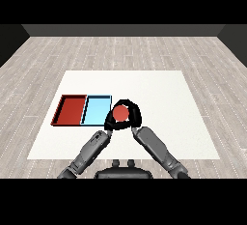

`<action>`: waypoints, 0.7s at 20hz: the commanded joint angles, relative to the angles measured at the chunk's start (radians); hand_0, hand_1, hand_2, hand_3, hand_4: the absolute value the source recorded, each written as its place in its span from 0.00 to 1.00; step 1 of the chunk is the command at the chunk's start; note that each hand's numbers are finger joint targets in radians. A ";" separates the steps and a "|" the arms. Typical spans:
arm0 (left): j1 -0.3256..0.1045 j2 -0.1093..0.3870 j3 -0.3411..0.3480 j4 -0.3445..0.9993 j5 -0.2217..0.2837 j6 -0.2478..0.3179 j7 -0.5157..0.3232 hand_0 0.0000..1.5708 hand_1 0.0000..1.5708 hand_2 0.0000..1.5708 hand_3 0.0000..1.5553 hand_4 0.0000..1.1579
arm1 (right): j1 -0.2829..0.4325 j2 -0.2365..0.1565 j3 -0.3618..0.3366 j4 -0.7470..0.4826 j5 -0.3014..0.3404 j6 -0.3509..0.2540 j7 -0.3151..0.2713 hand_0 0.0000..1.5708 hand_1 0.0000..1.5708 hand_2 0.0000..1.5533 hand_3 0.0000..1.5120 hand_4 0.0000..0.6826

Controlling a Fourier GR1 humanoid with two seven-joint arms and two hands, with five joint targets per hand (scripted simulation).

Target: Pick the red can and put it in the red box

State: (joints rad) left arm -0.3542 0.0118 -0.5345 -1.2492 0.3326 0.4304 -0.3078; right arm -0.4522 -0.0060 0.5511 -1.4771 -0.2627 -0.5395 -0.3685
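The red can [120,114] sits a little below the middle of the frame, seen from above as a red disc, just right of the light blue tray [96,110]. The right robot hand [135,114] curls round it: black fingers arch over its top and down its right side, so the can is held in that hand's grasp. The left robot hand [109,122] lies at the can's lower left, right against it; its dark fingers merge with the other hand's there, and I cannot tell whether they are spread or closed on anything. Whether the can rests on the white surface [159,98] or is lifted just above it is hard to judge from this angle. The red tray [70,109] lies at the left of centre, touching the light blue tray along one side, with nothing in it. Both grey forearms rise from the lower left and lower right of the frame towards the can.
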 commanded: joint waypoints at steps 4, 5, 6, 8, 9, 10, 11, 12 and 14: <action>-0.076 -0.011 -0.033 0.086 0.084 0.104 -0.039 1.00 1.00 0.99 0.95 0.97 | 0.070 0.006 0.038 -0.023 -0.006 -0.008 -0.047 0.95 0.95 0.93 0.92 0.96; -0.061 -0.011 -0.010 0.031 0.028 0.108 0.029 1.00 1.00 1.00 0.95 0.96 | -0.037 0.006 0.049 -0.034 -0.011 -0.042 0.042 0.96 0.96 0.93 0.92 0.96; -0.066 -0.011 -0.029 0.056 0.063 0.113 0.002 1.00 1.00 1.00 0.95 0.96 | 0.035 0.005 -0.021 -0.066 0.029 0.025 0.044 0.95 0.95 0.93 0.92 0.95; 0.043 -0.011 -0.020 -0.015 -0.019 0.108 -0.005 1.00 1.00 0.99 0.95 0.97 | -0.011 0.006 -0.001 0.040 -0.027 0.010 -0.029 0.94 0.94 0.93 0.92 0.95; -0.039 -0.011 -0.046 0.031 0.045 0.159 -0.015 1.00 1.00 0.99 0.95 0.97 | 0.002 0.006 -0.049 0.041 0.000 0.069 -0.002 0.94 0.94 0.93 0.92 0.94; -0.027 -0.011 -0.007 0.007 0.004 0.131 -0.017 1.00 1.00 0.99 0.95 0.97 | 0.035 0.006 -0.001 -0.096 0.037 -0.009 0.078 0.95 0.95 0.93 0.92 0.94; -0.019 -0.011 0.003 0.039 0.021 0.107 -0.039 1.00 1.00 0.99 0.95 0.98 | 0.037 0.006 0.040 -0.033 0.001 -0.016 -0.011 0.94 0.94 0.93 0.92 0.94; -0.134 -0.011 -0.034 0.095 0.098 0.180 -0.066 1.00 1.00 0.99 0.95 0.98 | 0.022 0.006 -0.017 -0.021 0.015 0.030 0.043 0.95 0.95 0.93 0.92 0.94; -0.021 -0.011 -0.058 0.018 0.069 0.203 -0.137 1.00 1.00 1.00 0.95 0.98 | 0.008 0.006 0.033 0.019 -0.060 0.005 -0.048 0.95 0.95 0.93 0.92 0.93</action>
State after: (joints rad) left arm -0.3839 0.0171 -0.5562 -1.2091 0.3716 0.5861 -0.3591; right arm -0.4343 -0.0084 0.5546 -1.5024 -0.2605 -0.5278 -0.3594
